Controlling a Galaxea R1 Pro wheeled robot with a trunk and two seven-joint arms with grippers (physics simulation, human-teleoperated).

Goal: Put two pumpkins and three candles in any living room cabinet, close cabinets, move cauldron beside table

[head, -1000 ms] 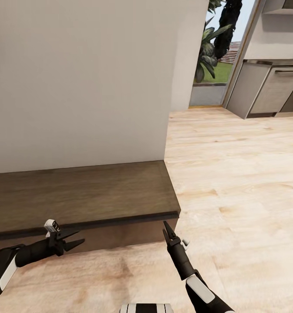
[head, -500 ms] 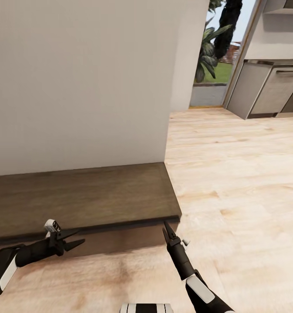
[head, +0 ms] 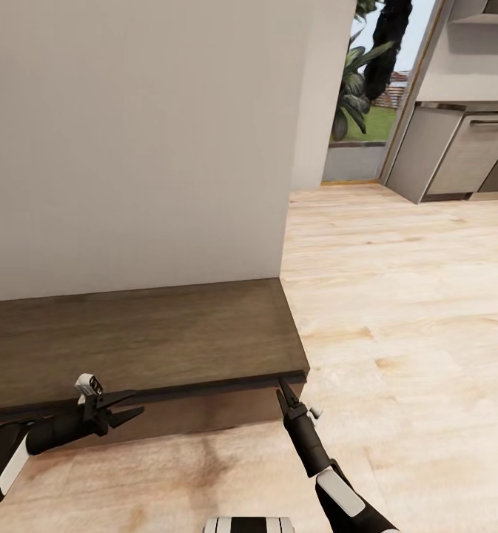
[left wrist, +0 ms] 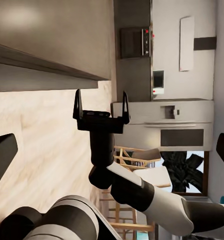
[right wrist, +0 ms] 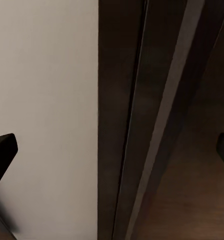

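The cabinet [head: 138, 333] is a low dark-brown wood unit against the white wall, and its right end stops at the wall's corner. My left gripper [head: 128, 407] hovers open in front of the cabinet's front edge, at the lower left. My right gripper [head: 281, 388] points at the cabinet's front right corner, just below the top's lip. The left wrist view shows the right gripper [left wrist: 101, 99] with its two fingers spread. The right wrist view is close on the cabinet's dark edge [right wrist: 142, 125]. The pumpkins, candles, cauldron and table are out of view.
Pale wooden floor [head: 396, 296] stretches to the right of the cabinet. Beyond it is a glass doorway with plants [head: 359, 89] and grey kitchen units [head: 456, 152]. The white wall [head: 130, 148] rises right behind the cabinet.
The whole picture has shifted slightly, so the cabinet sits a little lower in view. My right gripper's tips are now closer under the cabinet's front edge. Both arms keep their pose.
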